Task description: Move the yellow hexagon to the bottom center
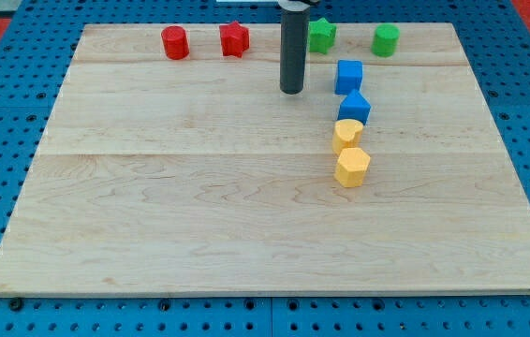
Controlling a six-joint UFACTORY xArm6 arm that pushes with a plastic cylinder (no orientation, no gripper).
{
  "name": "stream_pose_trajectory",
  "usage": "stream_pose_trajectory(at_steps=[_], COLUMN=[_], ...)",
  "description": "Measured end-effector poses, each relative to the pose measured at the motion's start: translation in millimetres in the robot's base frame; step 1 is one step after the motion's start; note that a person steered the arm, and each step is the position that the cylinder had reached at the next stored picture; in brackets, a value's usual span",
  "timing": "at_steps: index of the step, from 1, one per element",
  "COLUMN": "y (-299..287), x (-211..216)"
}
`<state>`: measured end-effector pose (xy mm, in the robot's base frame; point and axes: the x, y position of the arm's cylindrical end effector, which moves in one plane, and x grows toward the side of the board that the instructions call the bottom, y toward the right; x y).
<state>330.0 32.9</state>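
A pale wooden board [199, 206] lies on a blue pegboard table [3, 112] and fills most of the view. My tip [291, 92], the lower end of a straight dark rod, rests on the board high up and just right of centre. The arm carries no gripper, so there are no jaws to open or close; the rod touches no block.

The yellow hexagon block [352, 168] sits right of the board's centre, at about four o'clock from my tip and well apart from it. It touches, or nearly touches, a second yellow block [346, 135] (rounded on top, its exact shape hard to tell) at its twelve o'clock. Above that, again at twelve o'clock, comes a blue block with a pointed outline [354, 108], and above that a blue cube [348, 76], which stands near my tip at its two o'clock. The four make a short column.

Along the board's top edge stand a red cylinder [175, 42] and a red star-shaped block [234, 38], both at about ten o'clock from my tip, then a green star-shaped block [321, 35] just beside the rod, and a green cylinder [386, 39] at about two o'clock
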Motion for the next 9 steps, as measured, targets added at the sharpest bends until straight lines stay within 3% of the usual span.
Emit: stream_pose_trajectory(at_steps=[2,8,9], y=[-29.8,-4.1,-2.6], x=[4.8,-0.3,44.1])
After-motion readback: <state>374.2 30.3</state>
